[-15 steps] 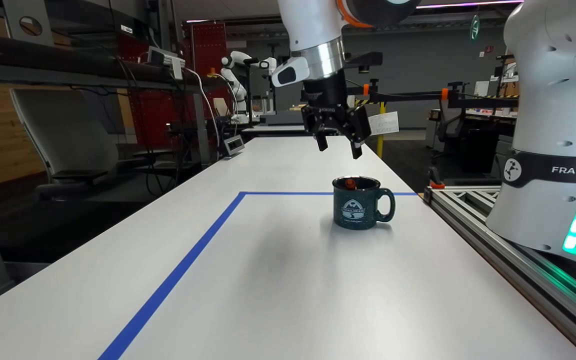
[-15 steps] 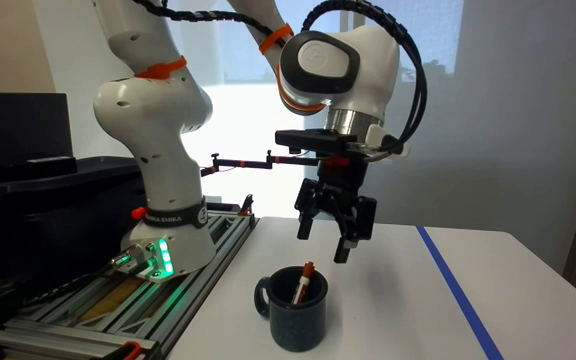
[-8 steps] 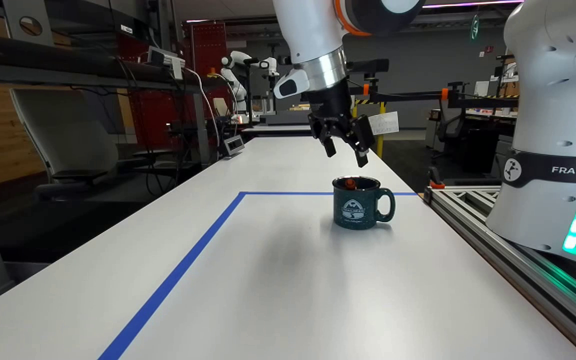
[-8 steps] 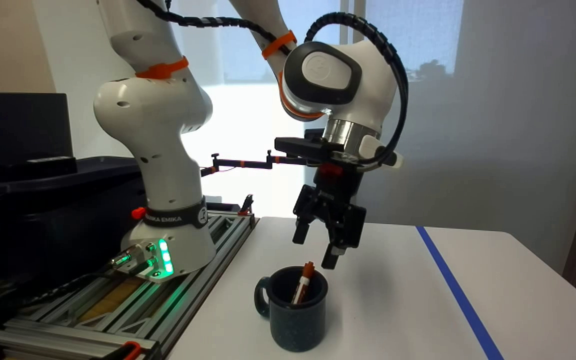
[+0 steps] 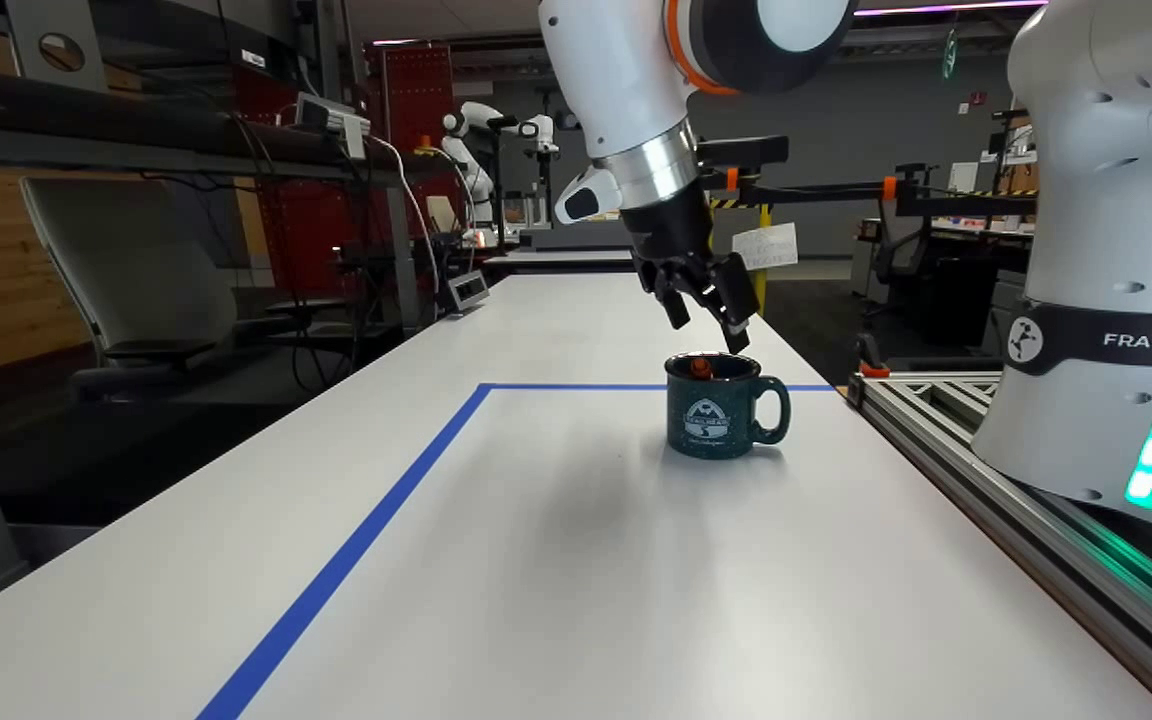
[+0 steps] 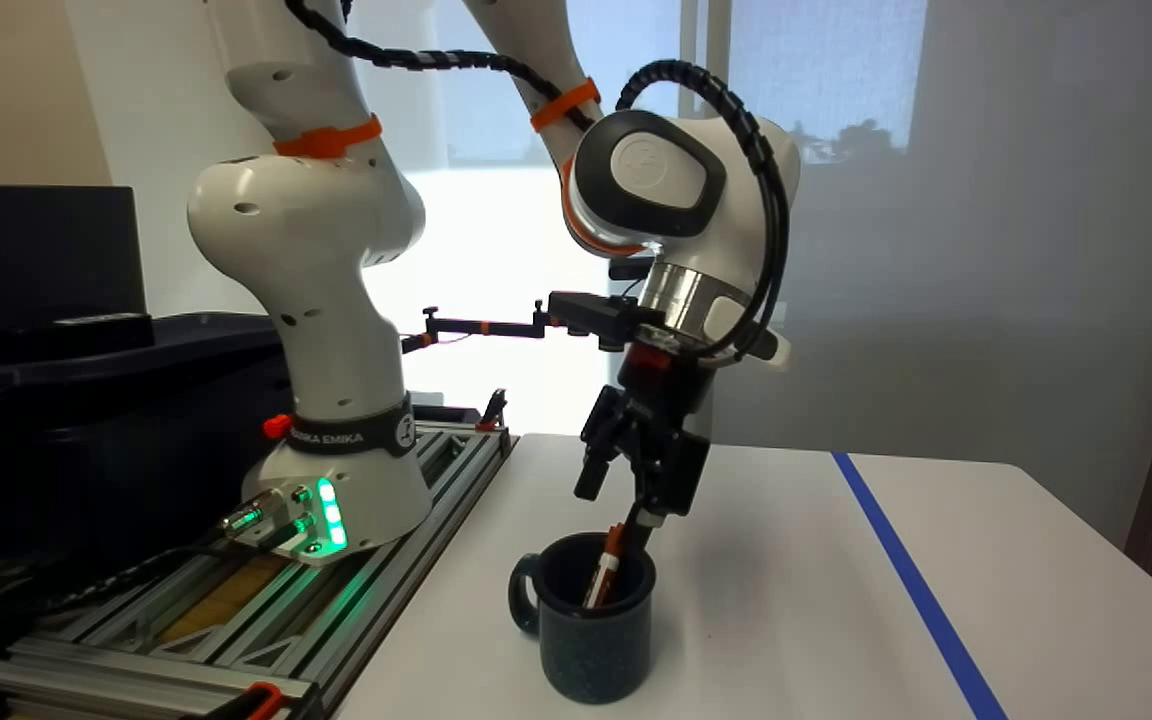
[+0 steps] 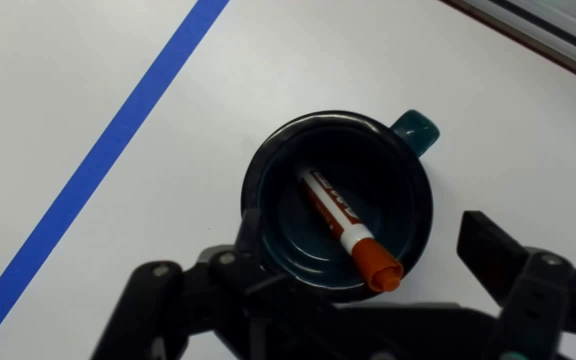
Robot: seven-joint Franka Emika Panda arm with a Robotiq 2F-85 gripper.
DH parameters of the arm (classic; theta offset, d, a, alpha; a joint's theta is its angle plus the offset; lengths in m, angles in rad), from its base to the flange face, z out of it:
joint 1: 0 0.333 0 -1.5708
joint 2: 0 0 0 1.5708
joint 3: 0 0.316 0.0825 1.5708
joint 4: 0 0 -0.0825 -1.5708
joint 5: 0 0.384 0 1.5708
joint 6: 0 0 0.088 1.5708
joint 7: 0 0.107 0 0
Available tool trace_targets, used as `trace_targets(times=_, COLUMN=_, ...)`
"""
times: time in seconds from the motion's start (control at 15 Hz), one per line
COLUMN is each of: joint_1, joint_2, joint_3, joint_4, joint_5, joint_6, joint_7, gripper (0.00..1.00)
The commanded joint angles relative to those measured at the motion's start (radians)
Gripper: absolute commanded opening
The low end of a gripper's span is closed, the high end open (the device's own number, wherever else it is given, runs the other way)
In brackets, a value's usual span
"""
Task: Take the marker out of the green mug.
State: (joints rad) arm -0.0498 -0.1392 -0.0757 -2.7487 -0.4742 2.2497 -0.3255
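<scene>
Blue-striped white table [image 5: 536,520], grey wall [image 5: 836,130]

White arm [image 6: 306,225], orange straps [image 6: 328,138], ribbed black cable [image 6: 758,152], black claw [image 5: 707,332].

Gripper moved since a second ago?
Yes. In an exterior view, the gripper has come down and rightward in the picture, nearer the unmoved green mug.

The claw [image 5: 707,331] has dropped lower and tilted further, drawing nearer the green mug [image 5: 711,420].
</scene>
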Motion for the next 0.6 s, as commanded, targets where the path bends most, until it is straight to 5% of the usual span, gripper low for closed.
trace_targets(times=0.0, joint_1=0.003, joint_2=0.013, joint_3=0.005, joint_4=0.001, joint_5=0.051, joint_6=0.018, joint_7=0.012, gripper=1.00)
trace_targets(times=0.53, joint_1=-0.004, joint_2=0.033, joint_3=-0.004, joint_4=0.002, joint_5=0.119, joint_6=0.113, joint_7=-0.011, gripper=1.00)
